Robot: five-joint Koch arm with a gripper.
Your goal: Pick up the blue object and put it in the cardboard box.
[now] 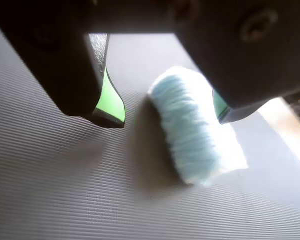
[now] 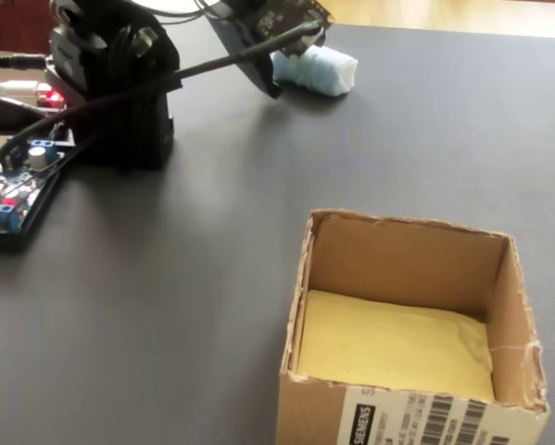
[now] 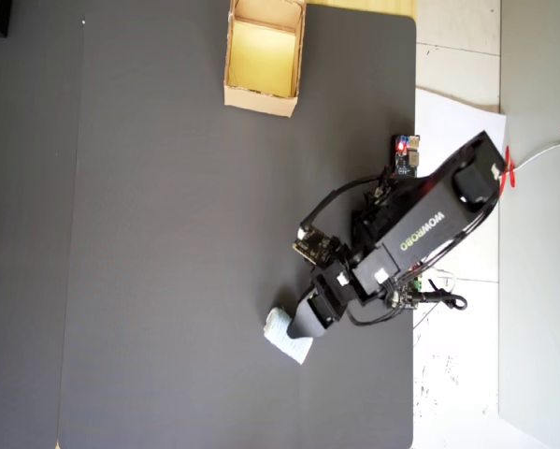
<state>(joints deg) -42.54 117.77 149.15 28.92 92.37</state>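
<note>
Wrist view: the gripper (image 1: 167, 117) has its jaws spread wide, one either side of the blue object (image 1: 192, 132), which lies on the ribbed dark mat (image 1: 64, 190). The right-hand jaw looks close to or touching it; the left stands clear. Nothing gripped yet.

Fixed view: the cardboard box (image 2: 407, 389) is in front, empty but for its yellow lining; the object (image 2: 316, 69) sits well apart at the far edge.

Overhead view: box (image 3: 231, 70) and object (image 3: 281, 334) lie at opposite ends of the mat. I judge grasp, lift, carry and drop all remain.
</note>
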